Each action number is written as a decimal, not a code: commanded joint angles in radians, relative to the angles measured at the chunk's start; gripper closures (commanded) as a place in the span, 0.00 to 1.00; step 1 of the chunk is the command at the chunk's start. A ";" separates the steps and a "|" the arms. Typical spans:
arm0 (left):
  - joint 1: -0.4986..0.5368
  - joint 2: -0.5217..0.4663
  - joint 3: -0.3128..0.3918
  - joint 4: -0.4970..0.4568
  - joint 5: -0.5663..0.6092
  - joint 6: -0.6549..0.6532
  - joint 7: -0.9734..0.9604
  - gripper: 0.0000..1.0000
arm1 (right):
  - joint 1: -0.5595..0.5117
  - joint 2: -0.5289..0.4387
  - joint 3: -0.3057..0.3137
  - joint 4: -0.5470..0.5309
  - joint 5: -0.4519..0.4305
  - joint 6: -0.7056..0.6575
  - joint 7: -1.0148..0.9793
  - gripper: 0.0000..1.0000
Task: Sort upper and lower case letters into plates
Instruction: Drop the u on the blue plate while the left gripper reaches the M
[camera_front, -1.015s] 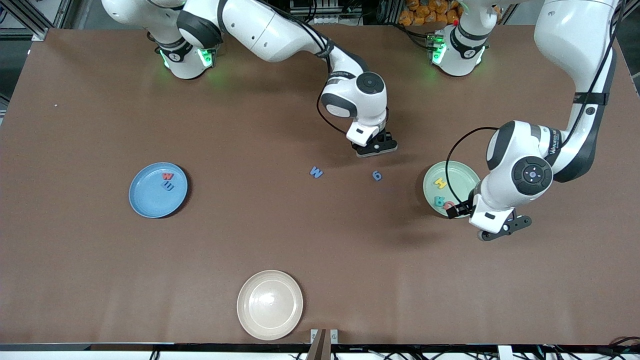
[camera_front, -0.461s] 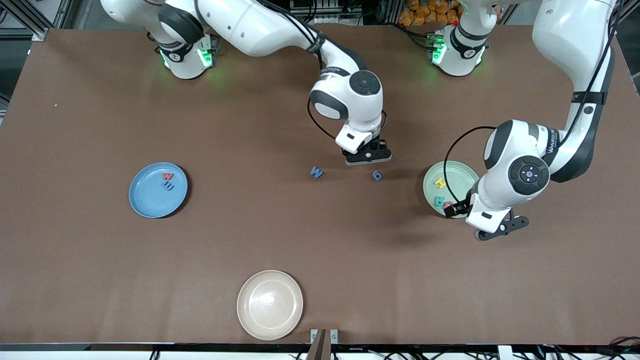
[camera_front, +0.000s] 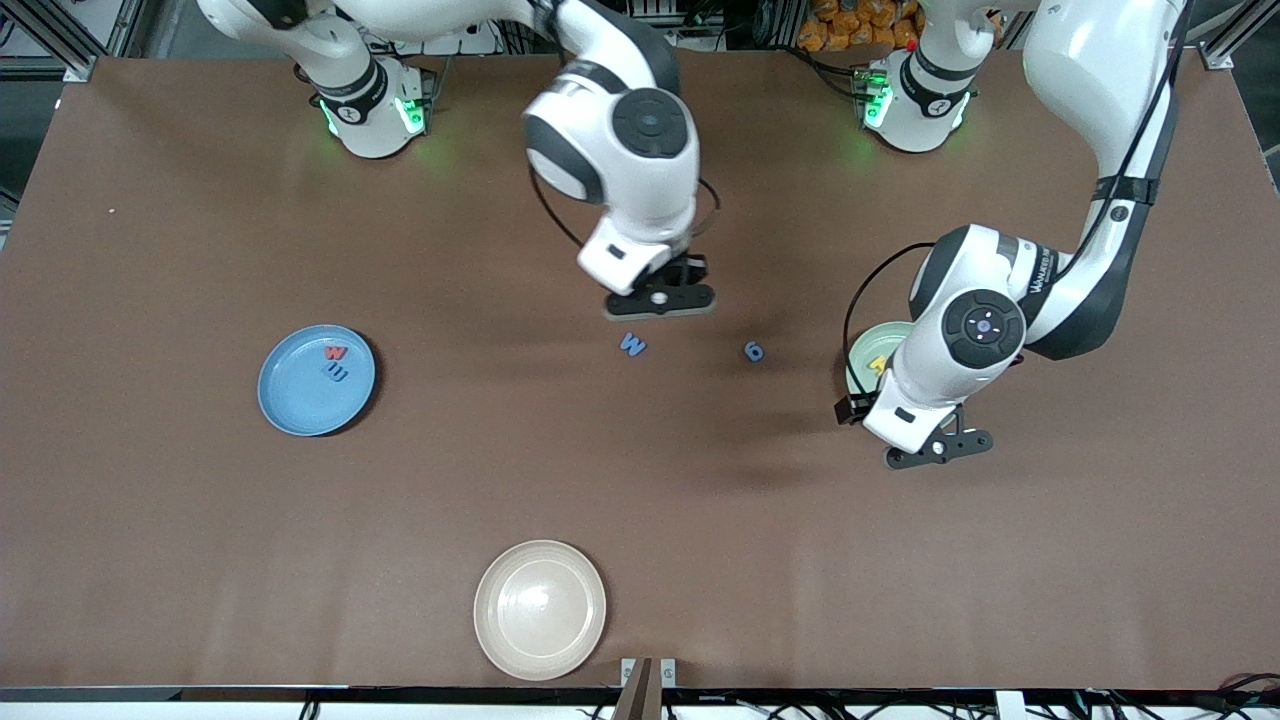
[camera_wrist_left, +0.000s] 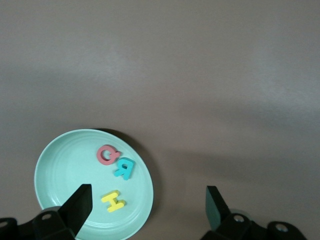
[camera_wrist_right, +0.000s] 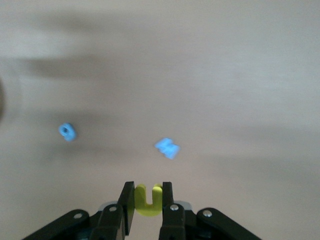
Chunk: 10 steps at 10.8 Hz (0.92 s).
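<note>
Worktop (camera_front: 200, 560): brown, matte, broad.

Cream-white plate (camera_front: 540, 610): round, shallow, glossy, nearest the front camera, well apart from both tools.

Sky blue plate (camera_front: 300, 395): round, shallow, toward the right arm's end, well apart from the right tool; holding red w (camera_front: 335, 353) and blue m (camera_front: 337, 373), touching, the m nearer the camera.

Pale mint green plate (camera_wrist_left: 65, 165): round, shallow, under the left tool, mostly hidden by that arm in the front view; holding red Q (camera_wrist_left: 106, 154), teal R (camera_wrist_left: 124, 168) just beside it, and yellow H (camera_wrist_left: 113, 201) near the rim.

Left tool (camera_wrist_left: 147, 205): released, dark fingers spread wide, nothing between them, over the mint plate's edge and bare worktop.

Right tool (camera_wrist_right: 146, 202): clenched on yellow u (camera_wrist_right: 148, 200), flat foam-like letter upright between the pads, over bare worktop mid-table.

Blue M (camera_front: 632, 345): flat on the worktop, just below the right tool in the front view.

Blue g (camera_front: 754, 351): flat on the worktop, between the two tools.
</note>
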 joint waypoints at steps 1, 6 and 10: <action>-0.068 0.062 0.001 0.110 0.022 0.012 0.016 0.00 | -0.199 -0.204 0.024 -0.185 0.070 -0.137 -0.174 1.00; -0.277 0.122 0.009 0.175 0.022 0.208 -0.026 0.00 | -0.440 -0.209 -0.111 -0.335 0.004 -0.259 -0.530 1.00; -0.400 0.205 0.012 0.171 0.097 0.362 -0.116 0.00 | -0.560 -0.168 -0.200 -0.487 0.001 -0.059 -0.917 1.00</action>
